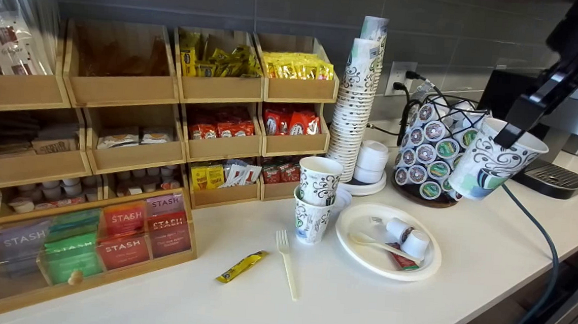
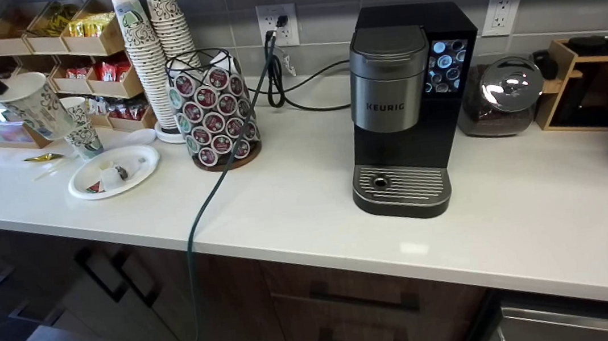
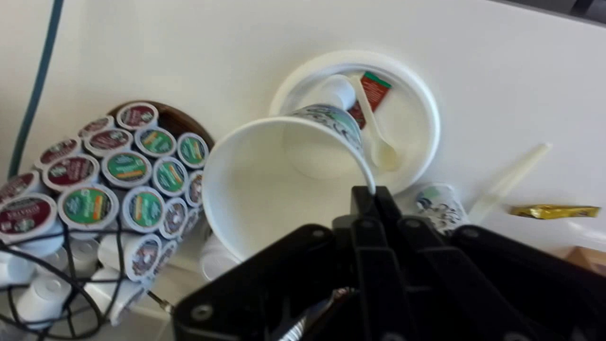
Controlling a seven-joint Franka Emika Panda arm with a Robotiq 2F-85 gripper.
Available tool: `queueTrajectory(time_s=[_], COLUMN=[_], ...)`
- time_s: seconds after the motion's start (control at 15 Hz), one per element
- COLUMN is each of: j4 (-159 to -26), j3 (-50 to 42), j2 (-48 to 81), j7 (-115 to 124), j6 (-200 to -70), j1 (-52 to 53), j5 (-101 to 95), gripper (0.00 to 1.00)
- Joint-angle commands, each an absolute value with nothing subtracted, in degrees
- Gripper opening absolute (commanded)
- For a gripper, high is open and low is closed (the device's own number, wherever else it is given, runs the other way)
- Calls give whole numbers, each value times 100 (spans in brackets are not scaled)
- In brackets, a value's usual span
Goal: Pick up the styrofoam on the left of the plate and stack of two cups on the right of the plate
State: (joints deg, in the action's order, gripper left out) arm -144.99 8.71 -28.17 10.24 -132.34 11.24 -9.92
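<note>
Cup [image 1: 490, 163] held aloft, pinched at one side of its rim between the two fingers of my gripper [image 3: 372, 193]; the wrist view shows one finger inside the wall and one outside, with the white interior in plain sight. In both exterior views the cup hangs in the air, tilted, well above the counter [image 1: 237, 313]. The stack of two cups [image 1: 317, 199] stands upright on that counter, just beside the plate [image 1: 371, 262]; in an exterior view the plate comes between the stack and the cup I hold. Step in hand, as I judge it: bringing the cup over the stack to nest it as a third. To do this well, I should carry it high enough that its base clears the stack's upper rim, swing away from the pod rack [image 3: 177, 119], then turn my wrist until the cup is upright, since a tilted base would probably strike the rim and topple the pair. The tall piles of cups [image 1: 350, 131] behind call for no sideways overshoot. A one-sided pinch on so thin a wall likely lets the cup pivot, so I should move slowly and squeeze no harder than needed. Once centred, I should lower straight down, feel the cup seat, spread my fingers slightly, and rise vertically so that the inner finger does not drag the cup out.
</note>
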Motion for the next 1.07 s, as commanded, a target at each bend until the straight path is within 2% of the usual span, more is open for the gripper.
queueTrajectory(time_s=[0.0,0.13,0.4,0.47,0.8,1.0], j4=[-14611,-14497,-14499,-14499,-13990,-13516], j3=[925,1045,1066,1064,1209,1249], j2=[-3361,-3251,-3219,-3199,-2211,-1474], j7=[184,481,497,498,412,152], j6=[-13366,-13238,-13235,-13235,-15134,-15545], j1=[1569,1301,1205,1193,1367,1454], j5=[-468,-610,-628,-630,-401,-371], gripper=[1,4,4,1,1,1])
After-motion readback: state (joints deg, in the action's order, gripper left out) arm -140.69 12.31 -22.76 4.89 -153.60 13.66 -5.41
